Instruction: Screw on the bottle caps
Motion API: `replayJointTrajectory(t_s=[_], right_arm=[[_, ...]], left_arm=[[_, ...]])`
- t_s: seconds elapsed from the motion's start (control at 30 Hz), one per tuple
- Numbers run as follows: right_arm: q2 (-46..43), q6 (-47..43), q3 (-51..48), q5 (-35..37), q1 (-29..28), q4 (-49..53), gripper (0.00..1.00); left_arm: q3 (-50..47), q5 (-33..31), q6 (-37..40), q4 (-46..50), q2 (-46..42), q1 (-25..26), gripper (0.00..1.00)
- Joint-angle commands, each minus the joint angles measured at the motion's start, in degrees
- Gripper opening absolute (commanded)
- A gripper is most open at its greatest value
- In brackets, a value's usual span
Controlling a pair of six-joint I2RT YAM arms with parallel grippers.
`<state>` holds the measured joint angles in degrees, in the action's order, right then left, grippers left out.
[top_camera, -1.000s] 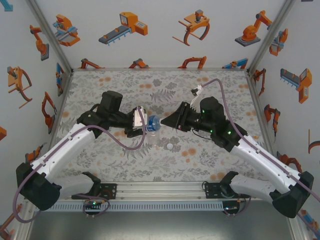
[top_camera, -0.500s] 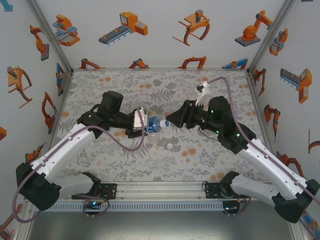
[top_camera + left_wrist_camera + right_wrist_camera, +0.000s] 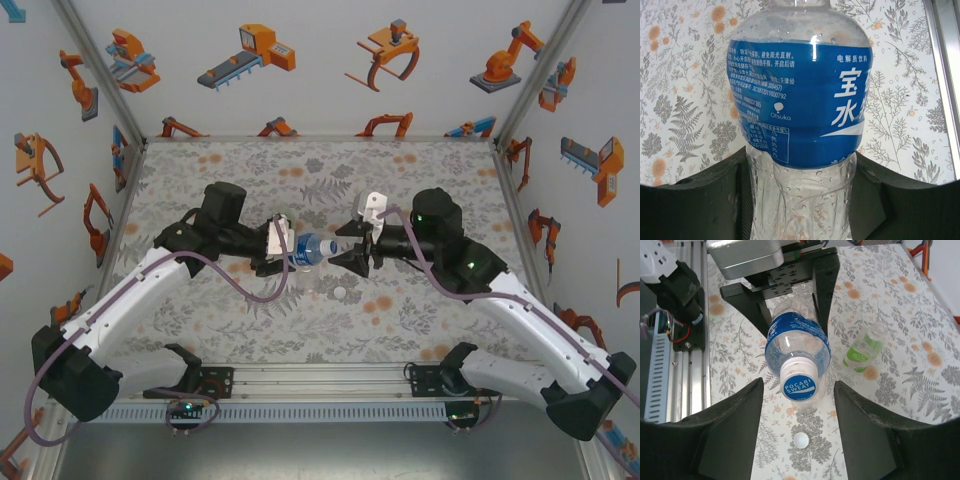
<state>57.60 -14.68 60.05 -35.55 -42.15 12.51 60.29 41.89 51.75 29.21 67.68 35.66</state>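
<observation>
**Blue-label bottle [image 3: 308, 249] held level over mid-table**

Left gripper [image 3: 283, 252] is clamped on the clear lower body. Right gripper [image 3: 345, 247] stands with jaws apart, just off the blue cap [image 3: 800, 384]. The bottle seems empty: light, thin-walled, dentable, slick. The cap rim offers the surest hold.

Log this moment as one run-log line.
left gripper: shut on blue-label bottle | right gripper: open around fitted cap | loose white cap: on table

The round white screw cap with a blue top [image 3: 799, 386] reads "POCARI SWEAT". The blue label [image 3: 800, 100] on the small transparent plastic bottle [image 3: 800, 200] carries "Otsuka", "电解质饮料" and large white characters "宝" and "水".
</observation>
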Motion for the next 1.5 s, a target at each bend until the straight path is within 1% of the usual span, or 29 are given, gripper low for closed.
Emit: replayJointTrajectory(t_s=[0.0, 0.17, 0.27, 0.53, 0.6, 0.7, 0.77, 0.83, 0.9, 0.93, 1.0, 1.07, 1.13, 1.2, 1.33, 1.4, 1.47], right_arm=[[0.31, -4.99, 1.31, -3.88, -0.02, -2.48, 0.52], [1.25, -4.92, 0.67, -4.31, -0.04, -3.26, 0.46], [1.88, -4.92, 1.09, -4.79, -0.04, -2.58, 0.4], [1.82, -4.9, 0.5, -3.94, -0.04, -1.32, 0.41], [1.5, -5.01, -0.06, -2.97, 0.01, -1.65, 0.34], [1.18, -4.64, -0.3, -2.42, -0.04, -1.7, 0.28], [1.27, -2.98, -0.37, -1.8, -0.01, -2.08, 0.21], [1.54, 1.03, -0.63, -0.23, -0.04, -3.41, 0.13], [1.72, 8.95, -1.22, 2.71, -0.04, -6.42, 0.0], [1.7, 13.14, -1.72, 4.06, -0.04, -7.86, 0.0], [1.63, 24.89, -2.88, 8.0, -0.03, -11.15, 0.0], [1.72, 35.41, -3.57, 11.3, -0.1, -12.33, 0.0], [1.94, 45.03, -3.65, 15.24, -0.38, -11.25, 0.0], [2.09, 53.9, -3.05, 19.01, -0.48, -7.66, 0.0], [1.99, 66.8, -1.54, 24.62, -0.55, -0.88, 0.0], [2.14, 72.15, -1.28, 25.05, -0.48, -0.33, 0.0], [2.54, 74.95, -0.96, 24.38, -0.45, -1.37, 0.0]], left_arm=[[0.69, 2.16, 1.31, 0.92, -1.15, 0.41, 0.02], [0.65, 2.15, 1.36, 1.0, -1.49, 0.52, 0.02], [0.62, 2.18, 1.38, 1.08, -1.42, 0.54, 0.02], [0.51, 1.92, 1.53, 1.28, -1.58, 0.71, 0.03], [0.45, 1.62, 1.69, 1.24, -1.56, 0.68, 0.03], [0.6, 1.8, 1.69, 1.34, -1.32, 0.72, 0.03], [0.58, 1.74, 1.63, 1.37, -1.58, 0.8, 0.03], [0.54, 1.59, 1.67, 1.37, -1.47, 0.81, 0.03], [0.62, 1.69, 1.53, 1.36, -1.17, 0.8, 0.03], [0.53, 1.78, 1.55, 1.33, -1.23, 0.78, 0.03], [0.56, 1.62, 1.67, 1.35, -1.3, 0.87, 0.03], [0.56, 1.37, 1.68, 1.33, -1.12, 0.88, 0.03], [0.67, 1.43, 1.6, 1.37, -0.96, 0.87, 0.03], [0.7, 1.45, 1.59, 1.37, -0.89, 0.82, 0.03], [0.79, 0.73, 0.99, 1.12, -0.56, 0.83, 0.03], [1.54, -0.98, -0.49, 1.02, 0.36, 0.83, 0.03], [2.14, -2.61, -1.5, 1.02, 0.93, 0.86, 0.02]])
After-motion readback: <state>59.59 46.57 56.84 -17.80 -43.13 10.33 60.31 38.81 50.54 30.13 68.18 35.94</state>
